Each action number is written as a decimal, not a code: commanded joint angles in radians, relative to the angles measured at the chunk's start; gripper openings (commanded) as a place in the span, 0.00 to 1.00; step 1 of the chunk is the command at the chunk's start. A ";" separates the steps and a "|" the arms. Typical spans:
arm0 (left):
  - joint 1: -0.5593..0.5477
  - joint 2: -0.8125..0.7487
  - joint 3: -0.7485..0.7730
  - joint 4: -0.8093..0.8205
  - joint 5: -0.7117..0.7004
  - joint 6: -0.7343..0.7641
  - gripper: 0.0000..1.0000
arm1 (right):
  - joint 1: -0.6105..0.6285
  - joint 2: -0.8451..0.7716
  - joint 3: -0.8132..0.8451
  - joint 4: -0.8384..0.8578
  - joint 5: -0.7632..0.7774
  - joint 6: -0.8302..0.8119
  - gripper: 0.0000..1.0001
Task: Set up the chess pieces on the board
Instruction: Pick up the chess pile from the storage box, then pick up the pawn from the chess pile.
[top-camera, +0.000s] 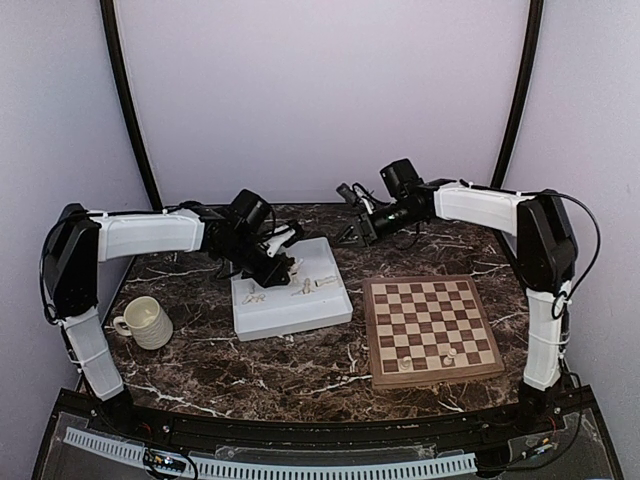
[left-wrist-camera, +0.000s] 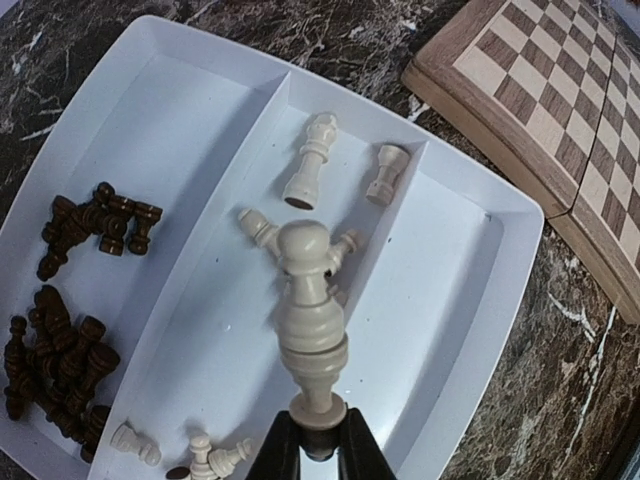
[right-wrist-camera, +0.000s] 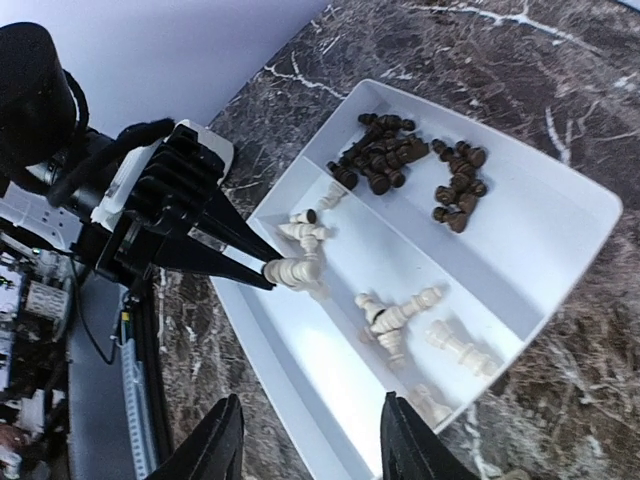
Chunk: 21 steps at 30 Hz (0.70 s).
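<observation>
One cream piece (left-wrist-camera: 310, 300) is clamped by its base in the left end effector (left-wrist-camera: 318, 440), over the middle compartment of the white tray (left-wrist-camera: 200, 120). Other cream pieces (left-wrist-camera: 312, 160) lie loose there; dark pieces (left-wrist-camera: 70, 340) are heaped in the next compartment. The board (top-camera: 425, 310) sits right of the tray on the bench (top-camera: 300, 370), w/ two pale pieces (top-camera: 451, 353) near its front edge. The right end effector (right-wrist-camera: 312, 440) hangs just right of the tray, fingers apart, nothing between.

Board (top-camera: 432, 318) largely free; two small cream pieces (top-camera: 450, 354) on its near rows. Both grippers crowd the tray (top-camera: 300, 318): left gripper (left-wrist-camera: 320, 428) with a tall cream piece (left-wrist-camera: 312, 310), right gripper (right-wrist-camera: 312, 440) apparently higher. Mug (top-camera: 148, 322) stands well left.
</observation>
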 joint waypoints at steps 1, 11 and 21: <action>0.003 -0.052 -0.032 0.130 0.083 0.031 0.00 | 0.056 0.065 0.056 0.054 -0.113 0.134 0.50; 0.004 -0.065 -0.048 0.174 0.126 0.031 0.00 | 0.079 0.198 0.121 0.170 -0.245 0.302 0.47; 0.004 -0.069 -0.065 0.190 0.163 0.040 0.00 | 0.080 0.229 0.114 0.276 -0.265 0.398 0.41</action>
